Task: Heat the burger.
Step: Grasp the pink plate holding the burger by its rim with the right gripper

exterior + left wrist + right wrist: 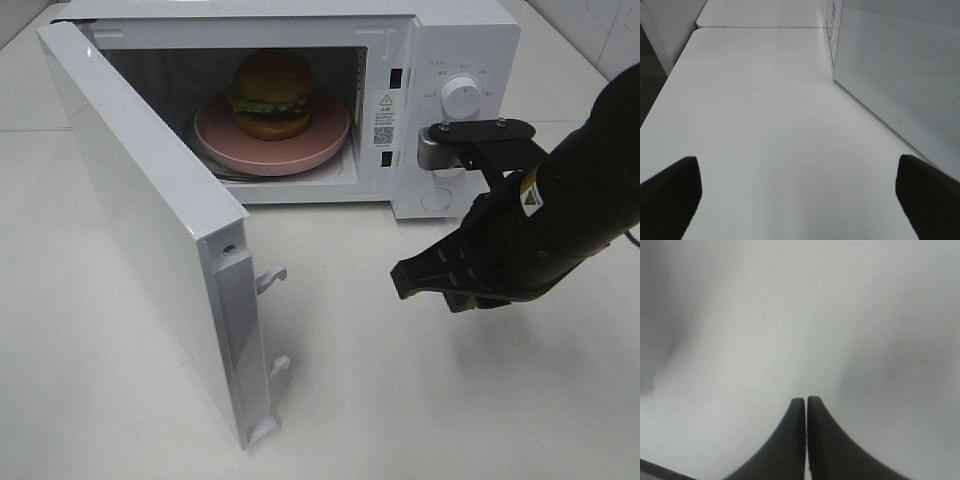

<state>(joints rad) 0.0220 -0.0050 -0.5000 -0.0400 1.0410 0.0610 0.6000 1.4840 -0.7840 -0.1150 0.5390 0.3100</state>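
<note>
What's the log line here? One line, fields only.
burger: on plate inside microwave | door: open | right gripper: shut, empty | left gripper: open, empty

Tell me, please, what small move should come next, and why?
Probably push the door shut with the left gripper: the burger already sits on the pink plate inside the microwave, the door stands wide open, and that gripper is beside its outer face.

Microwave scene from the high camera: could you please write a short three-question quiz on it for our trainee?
1. True or false: the microwave door is shut.
2. Inside the microwave, the burger sits on: A) a blue bowl B) a pink plate C) a wire rack.
3. Fill in: the right gripper has its jaws ____.
Key: 1 false; 2 B; 3 shut.
</note>
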